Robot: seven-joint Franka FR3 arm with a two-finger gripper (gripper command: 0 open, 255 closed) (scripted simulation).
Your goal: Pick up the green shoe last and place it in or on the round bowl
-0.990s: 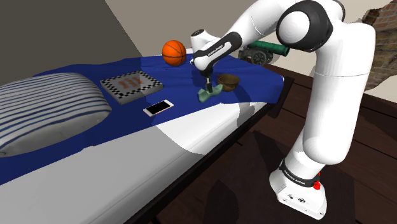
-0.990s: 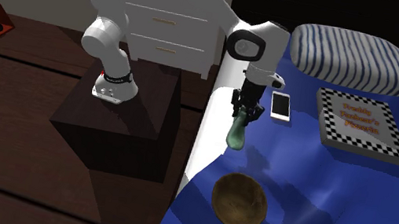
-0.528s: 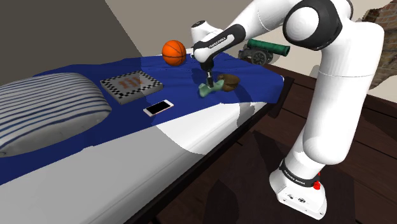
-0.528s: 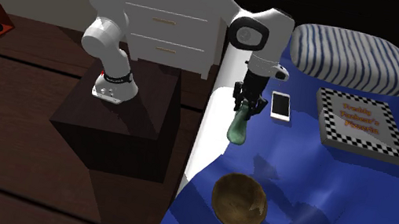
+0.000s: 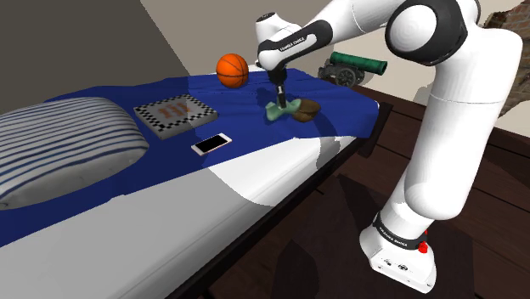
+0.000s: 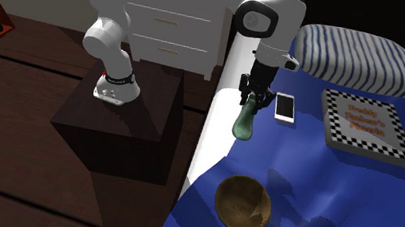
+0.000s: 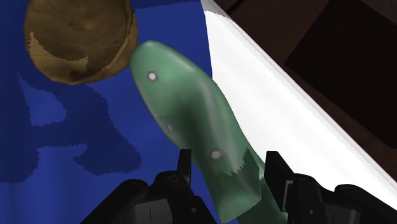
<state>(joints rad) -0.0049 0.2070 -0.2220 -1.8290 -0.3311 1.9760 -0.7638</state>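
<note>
My black gripper (image 6: 252, 99) is shut on the heel of the green shoe last (image 6: 244, 121), which hangs toe-down above the blue bedspread. In the wrist view the green shoe last (image 7: 194, 121) sits clasped between both fingers (image 7: 184, 167), its toe pointing toward the round brown bowl (image 7: 79, 38). The bowl (image 6: 243, 204) rests on the bedspread near the bed's edge, apart from the last. In the shoulder view the gripper (image 5: 277, 100) holds the last (image 5: 280, 110) just beside the bowl (image 5: 306, 108).
On the bed lie a white phone (image 6: 285, 107), a checkered book (image 6: 368, 126), a striped pillow (image 6: 358, 58) and an orange basketball (image 5: 232, 70). A dark toy cannon (image 5: 350, 67) stands beyond the bed. A white dresser (image 6: 174, 25) stands behind the stand.
The arm has lifted the green shoe last higher off the bedspread and carried it toward the bowl in the shoulder view. The fingers stay clasped on it.
</note>
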